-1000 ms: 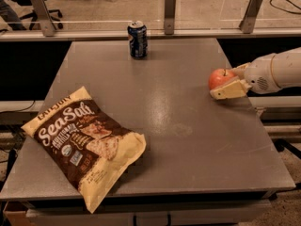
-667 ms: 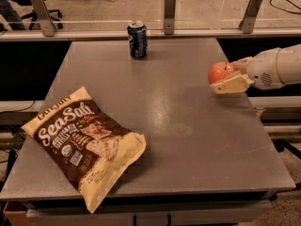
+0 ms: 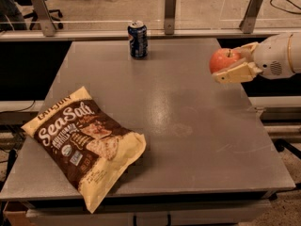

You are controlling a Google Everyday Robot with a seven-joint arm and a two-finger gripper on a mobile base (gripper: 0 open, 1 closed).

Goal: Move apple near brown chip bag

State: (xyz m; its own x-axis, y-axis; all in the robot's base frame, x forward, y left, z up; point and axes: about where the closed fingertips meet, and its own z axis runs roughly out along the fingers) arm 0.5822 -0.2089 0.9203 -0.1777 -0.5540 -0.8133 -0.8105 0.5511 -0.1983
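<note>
The apple [image 3: 222,59], round and red-orange, is held off the grey table [image 3: 188,126] near its right edge. My gripper [image 3: 231,62] comes in from the right and is shut on the apple, with one cream finger under it and one behind it. The brown chip bag [image 3: 84,140], dark brown with cream ends and white "Sea Salt" lettering, lies flat at the table's front left, far from the apple.
A dark-blue soda can [image 3: 138,39] stands upright at the table's back middle. A glass barrier on metal posts [image 3: 170,11] runs along the back edge. The white arm [image 3: 282,53] reaches in over the right edge.
The gripper has lifted the apple up from the tabletop and a little back; the bag and the can have not moved.
</note>
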